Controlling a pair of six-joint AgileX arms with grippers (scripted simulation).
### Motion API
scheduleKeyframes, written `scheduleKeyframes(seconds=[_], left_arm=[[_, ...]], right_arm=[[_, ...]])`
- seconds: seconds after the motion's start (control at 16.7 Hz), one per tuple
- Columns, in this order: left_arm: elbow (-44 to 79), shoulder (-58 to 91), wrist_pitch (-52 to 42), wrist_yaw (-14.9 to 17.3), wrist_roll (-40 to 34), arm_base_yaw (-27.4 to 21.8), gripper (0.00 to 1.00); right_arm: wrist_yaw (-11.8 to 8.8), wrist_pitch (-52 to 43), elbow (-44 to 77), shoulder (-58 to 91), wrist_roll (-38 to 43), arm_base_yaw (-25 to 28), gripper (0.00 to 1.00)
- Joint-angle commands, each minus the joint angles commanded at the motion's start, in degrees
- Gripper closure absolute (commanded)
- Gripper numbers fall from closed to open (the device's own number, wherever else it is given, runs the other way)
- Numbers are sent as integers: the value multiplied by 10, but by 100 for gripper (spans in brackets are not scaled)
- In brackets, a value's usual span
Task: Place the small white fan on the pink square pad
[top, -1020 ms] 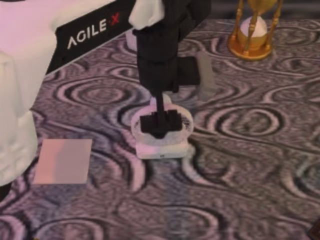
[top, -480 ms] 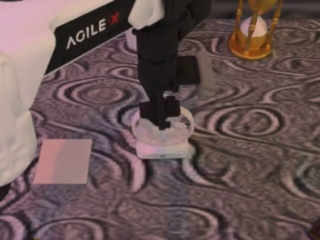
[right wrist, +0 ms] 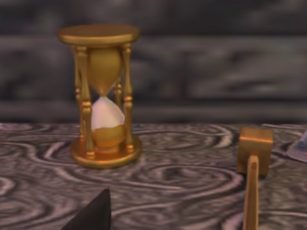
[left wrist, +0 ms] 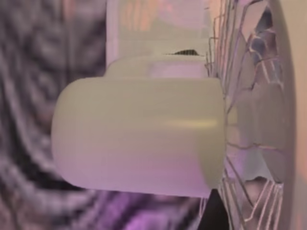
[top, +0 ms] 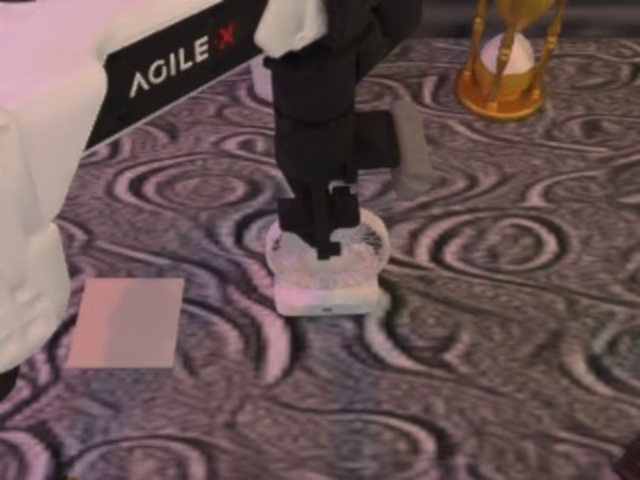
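Left gripper (top: 322, 222) atop small white plastic wire-grille fan (top: 327, 262), grip state unclear | thin pale-pink square pad (top: 127, 322) left of fan, bare | right arm unseen

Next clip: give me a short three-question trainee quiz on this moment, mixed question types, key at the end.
1. True or false: the small white fan already stands on the pink square pad.
2. Multiple choice: which arm's gripper is over the fan? A) left gripper B) right gripper C) both
3. Short answer: which golden object stands at the far right of the table in the top view?

Key
1. False: the fan stands on the patterned table, apart from the pad, which lies bare to its left.
2. A: the left gripper is down at the fan's cage; the left wrist view shows the motor hub close up.
3. The hourglass.
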Motion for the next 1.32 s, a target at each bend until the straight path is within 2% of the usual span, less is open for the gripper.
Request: scheduleKeyframes(seconds=[0.36, 0.84, 1.14, 1.32], left_arm=[[9, -3, -10, 1, 0, 2, 100], [161, 24, -133, 1, -1, 11, 100], [160, 20, -133, 1, 1, 9, 100], [122, -10, -119, 1, 25, 31, 100]], right_arm=[[0, 0, 0, 0, 0, 0, 0], [0, 0, 0, 0, 0, 0, 0], [0, 0, 0, 0, 0, 0, 0], [0, 0, 0, 0, 0, 0, 0]])
